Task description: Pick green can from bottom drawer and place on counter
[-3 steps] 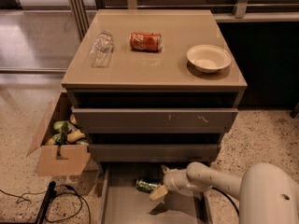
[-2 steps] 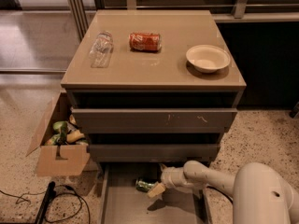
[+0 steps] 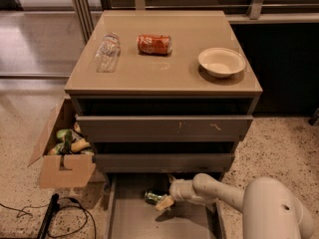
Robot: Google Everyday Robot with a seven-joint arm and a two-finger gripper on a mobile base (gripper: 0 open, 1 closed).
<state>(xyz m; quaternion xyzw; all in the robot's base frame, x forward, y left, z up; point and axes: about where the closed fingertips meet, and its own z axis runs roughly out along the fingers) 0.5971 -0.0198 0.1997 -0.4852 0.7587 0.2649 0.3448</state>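
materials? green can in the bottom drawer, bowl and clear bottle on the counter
Green can: likely thin metal, glossy green with bright glints. Bowl: matte cream, paper or plastic, can't tell which. Bottle: clear plastic by the look, see-through and crinkled. The pincer is at the green can, inside the bottom drawer.

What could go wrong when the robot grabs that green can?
The green can lies on its side in the bottom drawer, right at the gripper, so it might roll away. Lifting it out, the arm could bump the drawer above. On the counter, it could knock the red can.
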